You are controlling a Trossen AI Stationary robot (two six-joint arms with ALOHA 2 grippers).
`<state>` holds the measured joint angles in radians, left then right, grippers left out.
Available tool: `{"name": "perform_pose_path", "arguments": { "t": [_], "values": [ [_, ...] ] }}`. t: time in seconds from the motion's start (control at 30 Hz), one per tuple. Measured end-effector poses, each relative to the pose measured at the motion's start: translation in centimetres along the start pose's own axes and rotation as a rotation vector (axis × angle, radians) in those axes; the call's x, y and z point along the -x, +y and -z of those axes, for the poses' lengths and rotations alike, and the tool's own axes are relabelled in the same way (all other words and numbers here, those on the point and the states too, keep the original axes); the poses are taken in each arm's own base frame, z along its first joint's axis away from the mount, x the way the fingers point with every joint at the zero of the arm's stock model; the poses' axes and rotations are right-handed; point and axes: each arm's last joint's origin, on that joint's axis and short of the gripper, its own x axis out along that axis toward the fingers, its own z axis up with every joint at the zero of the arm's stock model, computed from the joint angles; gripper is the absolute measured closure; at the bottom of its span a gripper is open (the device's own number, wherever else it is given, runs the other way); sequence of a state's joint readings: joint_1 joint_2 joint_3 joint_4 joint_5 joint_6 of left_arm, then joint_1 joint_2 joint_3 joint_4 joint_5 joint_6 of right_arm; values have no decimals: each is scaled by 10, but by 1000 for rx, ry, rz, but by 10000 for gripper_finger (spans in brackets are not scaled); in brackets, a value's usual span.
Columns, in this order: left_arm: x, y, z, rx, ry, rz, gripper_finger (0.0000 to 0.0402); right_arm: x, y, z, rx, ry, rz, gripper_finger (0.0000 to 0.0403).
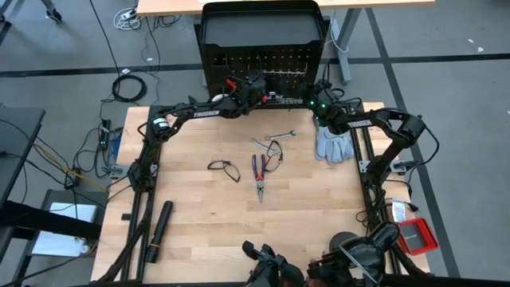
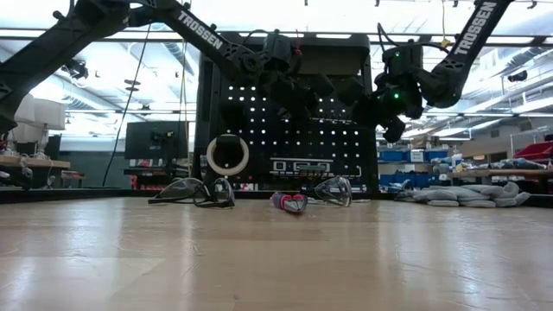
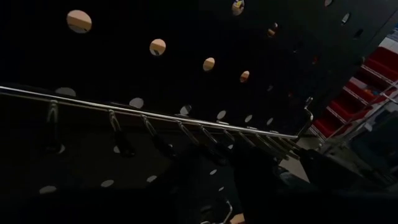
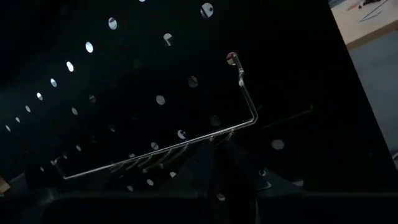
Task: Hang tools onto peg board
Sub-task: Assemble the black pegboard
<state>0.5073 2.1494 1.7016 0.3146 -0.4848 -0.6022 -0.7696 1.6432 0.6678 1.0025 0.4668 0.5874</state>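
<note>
You have both arms up at the peg board [image 1: 263, 36], which stands at the bench's [image 1: 199, 231] twelve o'clock edge. The left gripper [image 1: 256, 84] and the right gripper [image 1: 317, 97] sit close against its hook rail [image 3: 155, 117], which both wrist views look along. The left gripper is part open and the right is shut; whether either is grasping something, you cannot tell; the fingers are lost in shadow against the black panel.

The tape ring [image 2: 227, 155] already hangs on the board, with the black strip with white squares [image 2: 304, 166] low on the panel to its three o'clock. Still on the bench near its centre: the pliers [image 1: 260, 177], two pairs of glasses [image 1: 225, 168] [image 1: 273, 154], and the small wrench [image 1: 280, 136].

This looks like the hanging step at the rail. Next, you probably need to back clear of the hooks without snagging them, then go down for one of the bench items.
</note>
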Motion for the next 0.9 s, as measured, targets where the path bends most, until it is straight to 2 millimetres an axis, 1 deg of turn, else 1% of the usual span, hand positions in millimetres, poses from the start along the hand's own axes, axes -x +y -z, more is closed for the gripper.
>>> {"name": "perform_pose_path", "arguments": {
  "t": [0.27,0.43,0.63,0.77,0.9],
  "values": [
    [1,0,-1,4,-6,-9,324,0,0,-2,86,-26,6,367],
    [2,0,-3,14,-3,-13,324,0,2,-3,71,-50,-2,369],
    [3,-1,-5,-32,-4,-23,324,-2,4,-3,61,-60,7,367],
    [3,0,-5,-30,-9,-29,324,-3,5,-4,15,-67,10,368],
    [3,-4,-10,-30,-8,-34,324,-2,7,-4,0,-70,3,367]
  ]
}}
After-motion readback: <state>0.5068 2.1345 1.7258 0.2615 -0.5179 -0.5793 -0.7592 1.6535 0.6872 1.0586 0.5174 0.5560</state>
